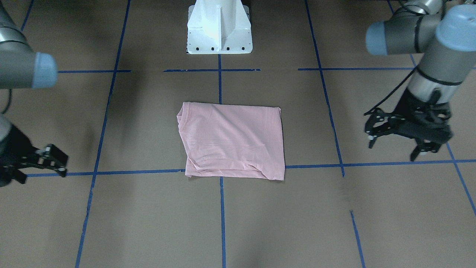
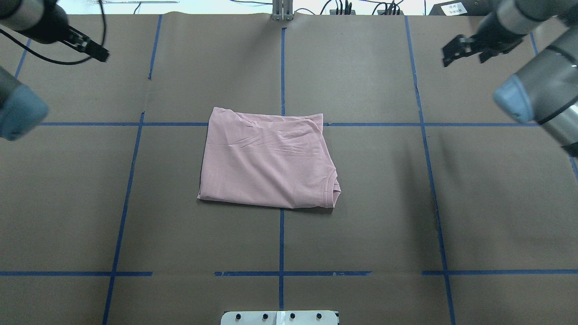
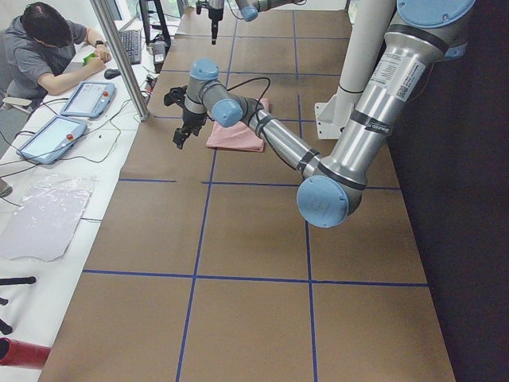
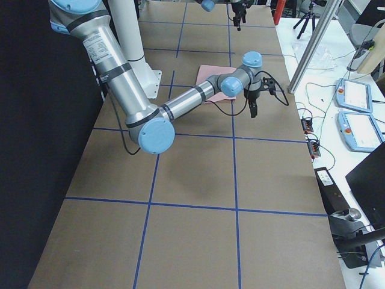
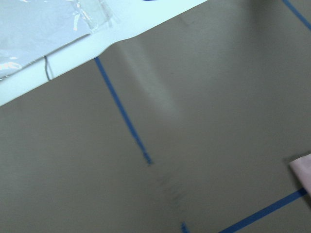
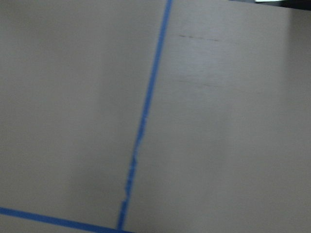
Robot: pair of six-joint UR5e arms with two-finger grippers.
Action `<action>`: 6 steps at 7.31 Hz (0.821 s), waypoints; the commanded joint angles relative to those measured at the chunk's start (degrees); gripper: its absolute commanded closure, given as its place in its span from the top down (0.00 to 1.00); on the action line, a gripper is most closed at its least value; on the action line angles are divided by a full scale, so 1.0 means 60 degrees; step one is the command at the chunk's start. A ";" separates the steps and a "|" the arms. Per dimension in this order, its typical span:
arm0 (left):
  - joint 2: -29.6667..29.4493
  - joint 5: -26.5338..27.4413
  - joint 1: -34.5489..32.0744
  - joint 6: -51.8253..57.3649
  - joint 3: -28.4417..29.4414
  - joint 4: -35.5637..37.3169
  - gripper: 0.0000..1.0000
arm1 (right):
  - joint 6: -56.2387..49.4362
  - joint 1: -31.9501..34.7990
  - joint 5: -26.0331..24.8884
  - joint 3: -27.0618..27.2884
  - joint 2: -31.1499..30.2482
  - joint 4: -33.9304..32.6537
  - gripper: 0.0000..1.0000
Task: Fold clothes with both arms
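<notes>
The pale pink T-shirt (image 1: pixel 234 141) (image 2: pixel 266 167) lies folded into a rough rectangle at the table's middle, plain side up. Its ribbed collar (image 2: pixel 333 185) shows at the corner toward my right. My left gripper (image 1: pixel 392 150) (image 2: pixel 104 56) hovers open and empty, well off to the shirt's left near the far edge. On the other side, my right gripper (image 1: pixel 64 166) (image 2: pixel 463 60) also hangs open and empty near the far edge, away from the cloth. A pink corner of the shirt (image 5: pixel 303 171) shows in the left wrist view. The right wrist view shows only paper and blue tape.
Brown paper with blue tape lines (image 2: pixel 282 225) covers the table. The white pedestal base (image 1: pixel 219 31) stands at the robot's side. A person (image 3: pixel 48 48) sits at a side desk with tablets (image 3: pixel 86 97). A plastic sheet (image 3: pixel 44 219) lies beyond the table's far edge.
</notes>
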 commanded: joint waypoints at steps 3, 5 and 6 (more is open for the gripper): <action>0.3015 -0.2207 -0.3863 0.5149 -0.0039 0.0685 1.00 | -0.7455 0.4403 0.1002 0.0011 -0.1955 -0.3742 1.00; 0.4018 -0.2552 -0.4219 0.5120 0.0967 0.0509 1.00 | -0.7438 0.4570 0.0884 -0.0034 -0.3941 -0.2723 1.00; 0.4036 -0.2566 -0.4683 0.5164 0.1175 0.0698 1.00 | -0.7190 0.4555 0.0928 0.0038 -0.4226 -0.2394 1.00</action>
